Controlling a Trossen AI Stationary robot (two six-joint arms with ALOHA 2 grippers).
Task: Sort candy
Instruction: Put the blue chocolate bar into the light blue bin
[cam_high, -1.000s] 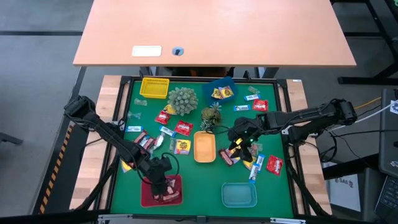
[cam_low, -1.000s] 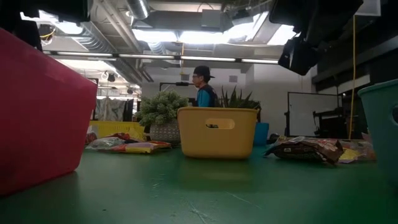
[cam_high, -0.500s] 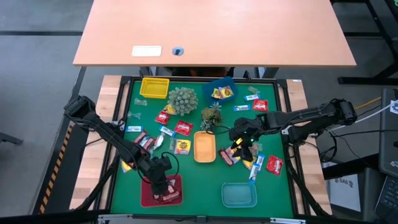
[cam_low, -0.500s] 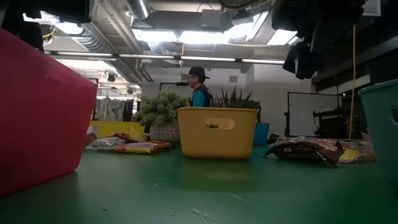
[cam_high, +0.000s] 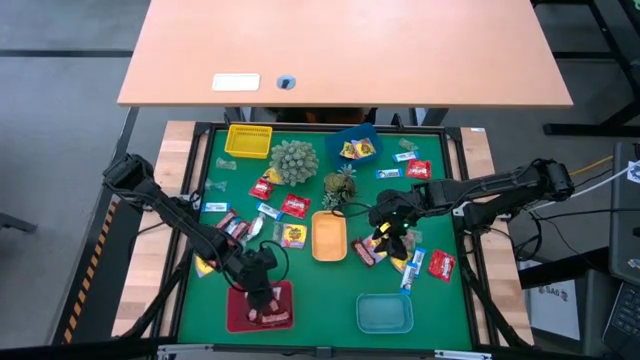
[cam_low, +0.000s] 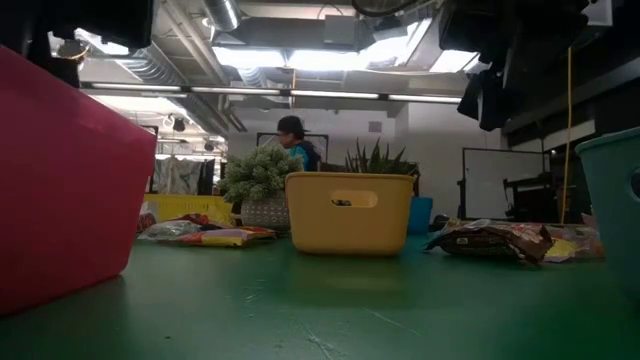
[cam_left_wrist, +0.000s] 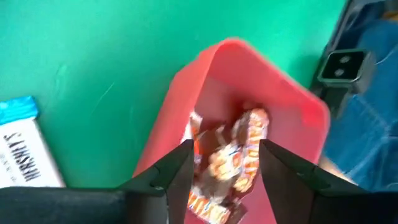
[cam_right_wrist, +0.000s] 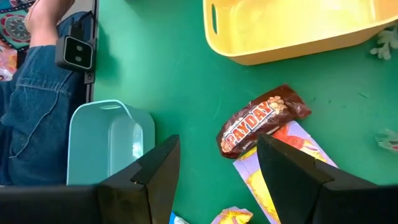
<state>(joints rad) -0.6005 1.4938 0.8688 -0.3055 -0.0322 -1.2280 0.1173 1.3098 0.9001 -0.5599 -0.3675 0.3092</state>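
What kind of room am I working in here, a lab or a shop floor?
Most likely a robotics lab or workshop. The green mat holding the candy sits in a black frame beside a bare wooden desk, the low view shows exposed ceiling ducts with strip lights, and a person walks past behind.

Two dark, nearly black arms of slim tube links with bulkier rounded joints; left arm (cam_high: 165, 210) has thin black cables looping beside its links; right arm (cam_high: 500, 190) the same build, black cable loops hanging beneath, a yellow cable by its base; left gripper (cam_left_wrist: 221, 171) has two matte black fingers (cam_left_wrist: 168, 177), flat, angular, tapering to pointed tips, on a black crossbar; right gripper (cam_right_wrist: 217, 171) has matching wedge-shaped black fingers (cam_right_wrist: 155, 171), edges faintly glossy; no labels, screws or markings can be made out on either arm.
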